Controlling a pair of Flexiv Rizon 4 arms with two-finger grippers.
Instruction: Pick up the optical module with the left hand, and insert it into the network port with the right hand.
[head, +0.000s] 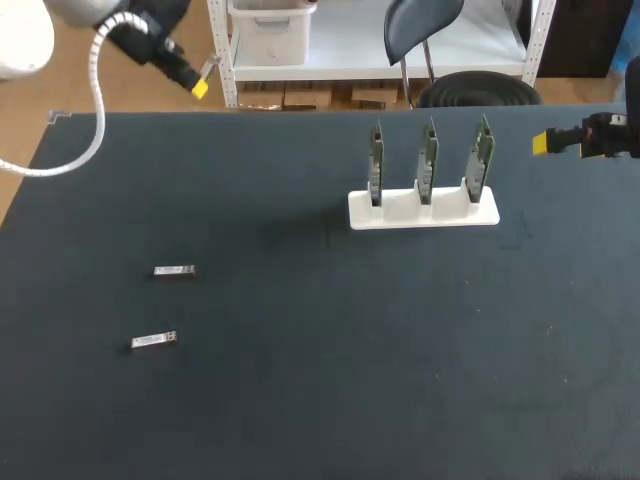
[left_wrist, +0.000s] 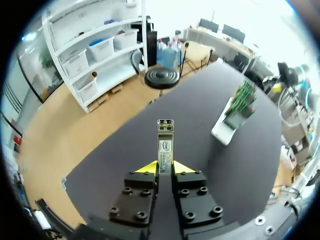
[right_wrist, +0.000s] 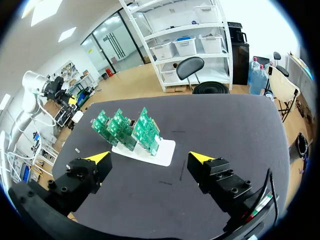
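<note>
Tbl (head: 400, 380): 2 loose modules (head: 175, 271) (head: 154, 341), 3 boards (head: 428, 160), 1 stand (head: 423, 212)

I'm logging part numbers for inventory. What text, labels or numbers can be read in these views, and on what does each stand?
White label on the optical module in the left gripper: printed, too blurred to read.
Farther loose module, nearer loose module: too small to read.
Green boards: no readable print.

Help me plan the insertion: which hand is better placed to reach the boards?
Right. The right hand hangs open just beside the board stand; the left hand, shut on the optical module, is far off to the left.
</note>
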